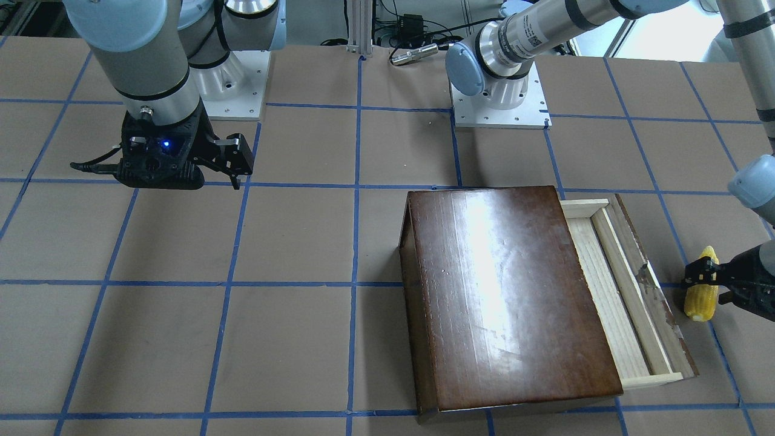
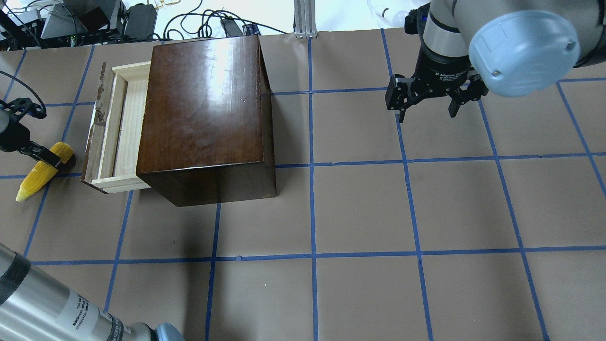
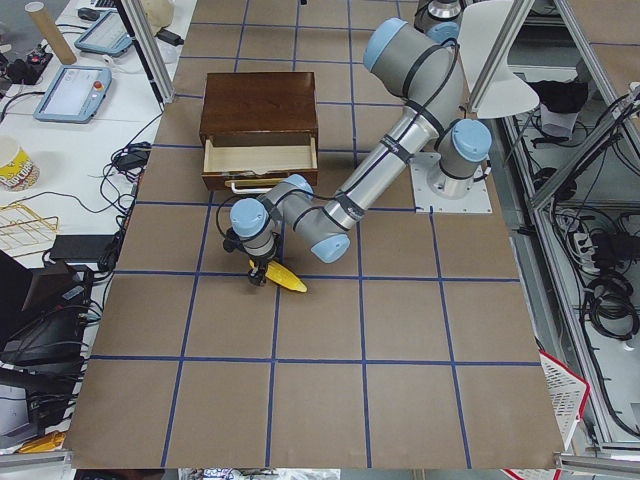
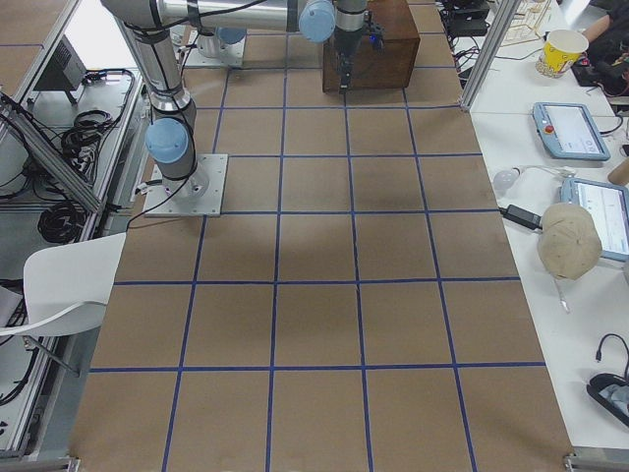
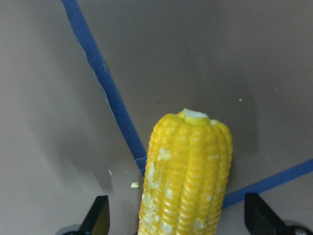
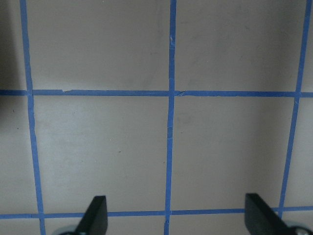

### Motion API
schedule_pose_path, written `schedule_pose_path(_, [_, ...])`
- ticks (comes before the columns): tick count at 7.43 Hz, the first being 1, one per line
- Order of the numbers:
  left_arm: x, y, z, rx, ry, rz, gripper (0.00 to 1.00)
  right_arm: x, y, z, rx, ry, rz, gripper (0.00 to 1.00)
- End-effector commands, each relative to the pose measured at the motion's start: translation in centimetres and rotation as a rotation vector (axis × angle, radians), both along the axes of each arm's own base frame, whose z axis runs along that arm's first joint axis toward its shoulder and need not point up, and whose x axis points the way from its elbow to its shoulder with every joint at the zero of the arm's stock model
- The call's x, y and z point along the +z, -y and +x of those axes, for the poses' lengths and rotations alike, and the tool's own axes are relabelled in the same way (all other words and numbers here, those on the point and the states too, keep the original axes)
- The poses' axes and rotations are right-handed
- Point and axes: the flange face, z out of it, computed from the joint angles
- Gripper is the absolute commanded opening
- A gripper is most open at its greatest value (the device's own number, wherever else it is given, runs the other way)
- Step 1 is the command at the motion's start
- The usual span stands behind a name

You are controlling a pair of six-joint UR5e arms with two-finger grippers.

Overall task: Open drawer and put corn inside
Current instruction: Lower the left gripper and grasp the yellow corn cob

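Already the drawer (image 2: 124,128) stands open; the left tool (image 5: 177,208), jaws apart, straddles the corn (image 2: 33,182) on the desk (image 2: 360,213) just beside it. Next: clamp, lift, carry over the drawer. Meanwhile the right tool (image 2: 427,113) idles, apart.

Drawer (image 2: 120,128) pulled partly out, pale wood tray showing; yellow corn (image 2: 33,182) lies near its front.

Bright, even overhead light, white glare streak on the glossy dark-brown wooden box (image 2: 203,109) at upper left, soft shadow on the brown paper-covered table (image 2: 360,208) beside it, blown-out white along the top edge, bright yellow corn cob (image 5: 188,181) slightly soft in close-up
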Motion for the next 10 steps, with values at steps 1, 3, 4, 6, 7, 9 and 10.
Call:
schedule_pose_path(1, [0.1,-0.2,0.4,-0.008,0.035,0.024,0.31,0.0,0.0,0.0,0.0,0.0,0.0,1.0])
schedule_pose_path(3, [0.3,-0.1,0.4,-0.008,0.035,0.02,0.0,0.0,0.0,0.0,0.0,0.0,0.0,1.0])
schedule_pose_path(4, [0.2,-0.2,0.3,-0.01,0.031,0.025,0.0,0.0,0.0,0.0,0.0,0.0,-0.001,1.0])
schedule_pose_path(6, [0.7,-0.3,0.3,-0.008,0.034,0.023,0.0,0.0,0.0,0.0,0.0,0.0,-0.001,1.0])
schedule_pose_path(7, [1.2,-0.3,0.2,-0.008,0.036,0.019,0.0,0.0,0.0,0.0,0.0,0.0,0.0,1.0])
schedule_pose_path(9, [3.9,0.1,-0.6,0.003,0.056,-0.012,0.0,0.0,0.0,0.0,0.0,0.0,-0.001,1.0])
schedule_pose_path(10, [6.8,0.2,-0.9,0.042,0.084,-0.049,0.0,0.0,0.0,0.0,0.0,0.0,0.0,1.0])
